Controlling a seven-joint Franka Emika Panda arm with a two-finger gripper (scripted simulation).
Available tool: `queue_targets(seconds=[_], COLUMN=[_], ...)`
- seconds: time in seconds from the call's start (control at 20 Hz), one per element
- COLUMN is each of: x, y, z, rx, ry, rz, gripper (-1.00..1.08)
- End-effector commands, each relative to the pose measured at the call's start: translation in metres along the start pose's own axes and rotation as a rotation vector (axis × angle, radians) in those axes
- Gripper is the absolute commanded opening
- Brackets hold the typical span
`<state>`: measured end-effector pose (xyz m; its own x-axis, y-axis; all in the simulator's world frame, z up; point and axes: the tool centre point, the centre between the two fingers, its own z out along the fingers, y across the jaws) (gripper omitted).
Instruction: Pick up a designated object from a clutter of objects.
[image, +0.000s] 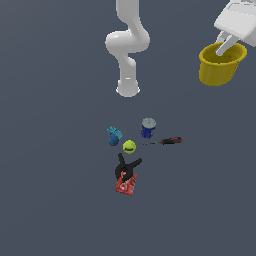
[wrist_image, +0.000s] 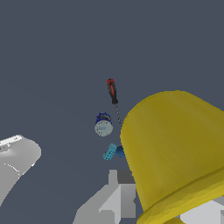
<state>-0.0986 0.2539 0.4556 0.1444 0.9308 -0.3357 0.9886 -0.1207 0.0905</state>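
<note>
Tool (image: 226, 46) clamped on the rim of the yellow bowl (image: 219, 66), one finger inside, holding it lifted well away from the blue can (image: 148, 128).

The scene is seen from high above in the exterior view, looking steeply down from a distance. The wrist view is taken beside the yellow cup (wrist_image: 175, 153), looking down from afar. The blue can (image: 148, 127) (wrist_image: 103, 124) and screwdriver (image: 167, 141) (wrist_image: 113, 94) are shared.
</note>
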Motion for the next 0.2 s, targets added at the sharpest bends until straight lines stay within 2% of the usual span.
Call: queue_targets(seconds=[0.0,0.15], x=[0.0001,-0.0004], y=[0.0005,0.0009], z=[-0.0023,-0.001], rx=[-0.002,-0.002], ry=[0.001,0.001], rz=[0.002,0.002], gripper=[-1.0,-1.0])
